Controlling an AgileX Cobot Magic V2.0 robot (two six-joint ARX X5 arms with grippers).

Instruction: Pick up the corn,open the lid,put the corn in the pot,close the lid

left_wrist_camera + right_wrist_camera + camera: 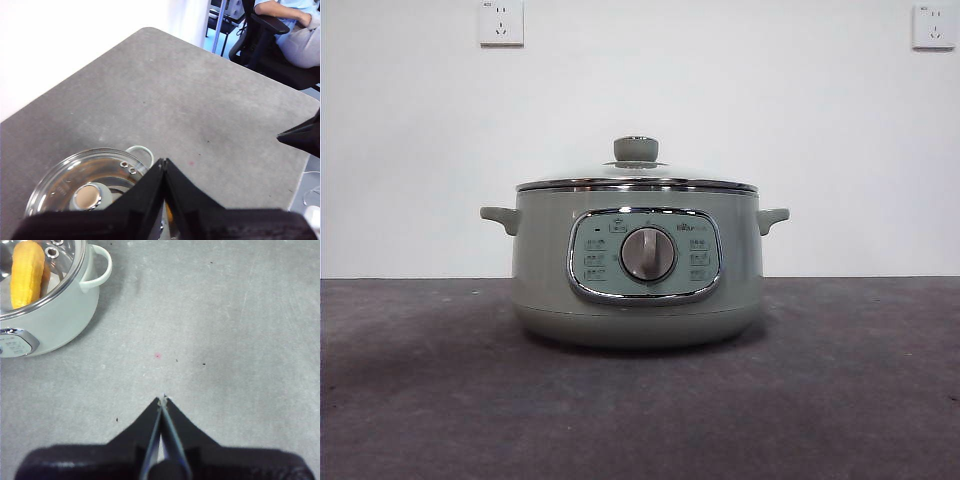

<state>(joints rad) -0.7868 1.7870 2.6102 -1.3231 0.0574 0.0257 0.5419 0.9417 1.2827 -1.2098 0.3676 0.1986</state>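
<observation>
The sage-green pot (638, 270) stands mid-table with the glass lid (636, 180) seated on it, knob (636, 149) up. Through the lid in the right wrist view, the yellow corn (26, 272) lies inside the pot (55, 315). The left wrist view shows the lid (85, 180) and its knob (89, 196) from above. My left gripper (164, 162) is shut and empty, above the pot's side. My right gripper (162, 399) is shut and empty over bare table beside the pot. Neither gripper shows in the front view.
The grey table (840, 380) runs around the pot. A white wall with two sockets (501, 22) is behind it. Off the table's far corner a person sits in an office chair (265, 35). The other arm's black tip (302, 137) shows at the table edge.
</observation>
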